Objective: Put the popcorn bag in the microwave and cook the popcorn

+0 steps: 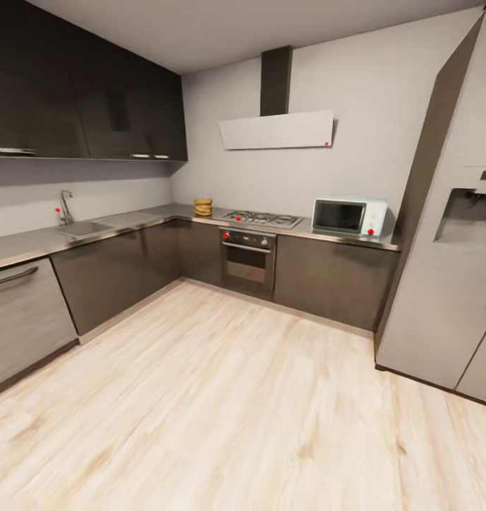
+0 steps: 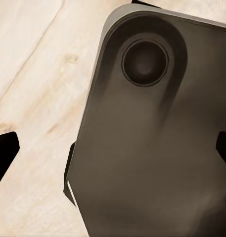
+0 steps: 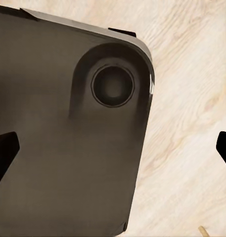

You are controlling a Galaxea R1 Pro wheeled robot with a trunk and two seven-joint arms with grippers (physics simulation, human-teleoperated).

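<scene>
- One popcorn bag is seen in the head view, a small tan sack standing on the countertop near the inner corner, just left of the gas hob.
- Well to the right of the bag, past the hob, the mint-blue microwave is set on the same worktop, with its dark glass door shut and its knob panel at its right side.
- Below the hob a black built-in oven is fitted between dark cabinet fronts.
- On the left run of the worktop a sink with a tap is let in.
- Above the hob a pale extractor hood is mounted on the wall, and dark wall cabinets are hung to the left.
- At the right edge a tall grey fridge is placed.
- Light wooden floor is spread across the foreground.
- In the left wrist view the left gripper is shown with dark fingertips at opposite edges, spread wide and holding nothing, above a dark rounded robot base panel.
- In the right wrist view the right gripper is likewise spread apart and empty, over a like base panel.
</scene>
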